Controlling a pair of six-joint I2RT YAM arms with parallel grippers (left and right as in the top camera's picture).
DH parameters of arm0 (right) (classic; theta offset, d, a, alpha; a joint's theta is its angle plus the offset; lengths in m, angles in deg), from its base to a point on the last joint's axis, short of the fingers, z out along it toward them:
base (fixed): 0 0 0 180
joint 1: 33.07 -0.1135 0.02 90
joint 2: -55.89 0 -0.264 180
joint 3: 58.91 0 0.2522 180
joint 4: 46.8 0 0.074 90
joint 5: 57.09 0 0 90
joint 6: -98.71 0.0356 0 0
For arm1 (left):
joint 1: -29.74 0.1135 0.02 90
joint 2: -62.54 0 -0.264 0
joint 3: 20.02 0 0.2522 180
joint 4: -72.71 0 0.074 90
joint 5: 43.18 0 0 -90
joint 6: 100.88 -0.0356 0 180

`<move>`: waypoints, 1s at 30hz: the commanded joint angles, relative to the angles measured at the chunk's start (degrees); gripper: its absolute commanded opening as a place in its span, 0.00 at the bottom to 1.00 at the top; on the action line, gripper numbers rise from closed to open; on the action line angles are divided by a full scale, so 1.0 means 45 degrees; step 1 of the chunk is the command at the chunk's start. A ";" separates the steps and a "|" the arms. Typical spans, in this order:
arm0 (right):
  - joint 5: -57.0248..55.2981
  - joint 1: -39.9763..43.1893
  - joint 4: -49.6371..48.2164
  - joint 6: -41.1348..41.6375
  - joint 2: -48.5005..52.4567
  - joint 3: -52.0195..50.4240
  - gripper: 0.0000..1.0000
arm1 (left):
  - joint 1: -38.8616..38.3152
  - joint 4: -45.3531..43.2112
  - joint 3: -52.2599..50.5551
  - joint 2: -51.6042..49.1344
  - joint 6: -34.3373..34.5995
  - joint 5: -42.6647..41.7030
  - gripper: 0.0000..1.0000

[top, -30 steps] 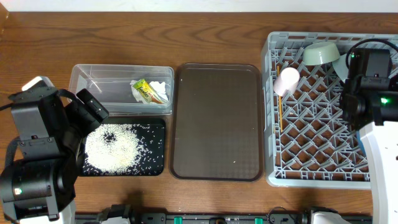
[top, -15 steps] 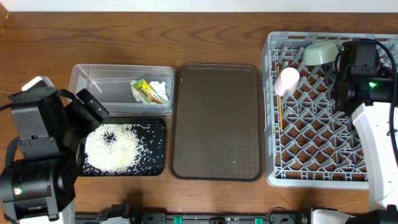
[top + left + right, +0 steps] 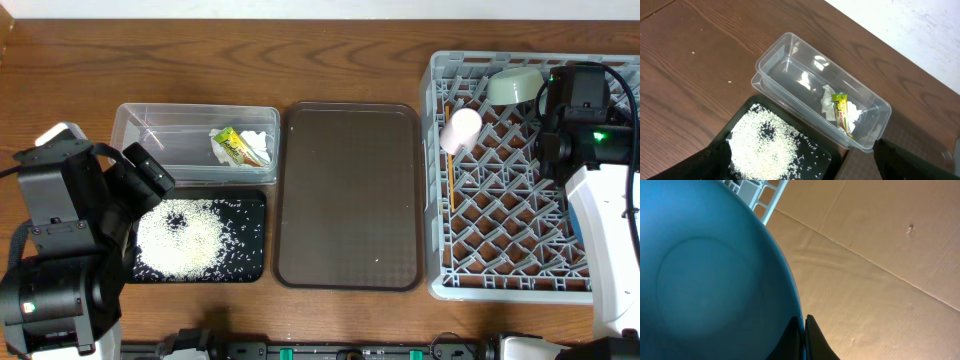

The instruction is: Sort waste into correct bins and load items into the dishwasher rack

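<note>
Brown tabletop, grey rack (image 3: 500,240) at its right end, and we're on the blue plate (image 3: 700,280). It fills the right wrist view, with the right gripper (image 3: 803,325) seemingly pinched on its rim, though that view is tight. Over the last second the arm has shifted a little and is still moving slowly, so we reckon slotting is close. Mint bowl (image 3: 515,85) and cup (image 3: 462,130) sit alongside. Left gripper (image 3: 805,156) hangs spread above the rice (image 3: 180,240).
</note>
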 commanded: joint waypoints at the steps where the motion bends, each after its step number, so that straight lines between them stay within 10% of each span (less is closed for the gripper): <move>1: -0.0039 0.0010 -0.0019 -0.0097 0.0063 0.0160 0.01 | 0.0058 -0.0015 0.0204 0.0019 -0.0117 0.0160 0.94; 30: 0.0816 -0.0704 -0.0282 -0.0330 0.0869 0.0160 0.01 | 0.0058 -0.0010 0.0204 0.0019 -0.0117 0.0160 0.94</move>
